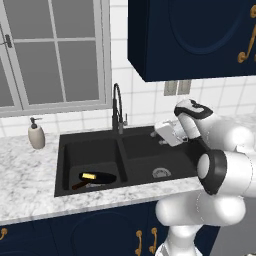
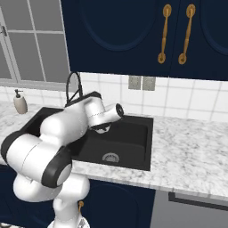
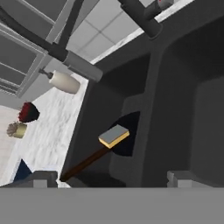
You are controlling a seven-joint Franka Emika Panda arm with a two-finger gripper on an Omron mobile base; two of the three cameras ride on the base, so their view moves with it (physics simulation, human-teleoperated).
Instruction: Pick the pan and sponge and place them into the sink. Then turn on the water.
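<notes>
The black double-basin sink (image 1: 131, 150) is set into the marble counter. In its left basin lies the round black pan (image 1: 99, 178), brownish handle (image 3: 85, 162) pointing toward the front left. The yellow sponge (image 1: 89, 176) rests on the pan (image 3: 127, 136), and in the hand view its grey top shows. My gripper (image 1: 162, 134) hovers over the right basin near the back rim, to the right of the dark arched faucet (image 1: 117, 107). The gripper (image 3: 111, 180) is open with nothing between its fingertips (image 3: 41, 179). No water runs.
A beige soap dispenser (image 1: 36, 134) stands on the counter left of the sink. A silver drain (image 1: 161, 173) sits in the right basin. Dark blue cabinets (image 1: 190, 35) hang above. A small red-and-black item (image 3: 28, 113) and a brown one (image 3: 16, 130) lie on the far counter.
</notes>
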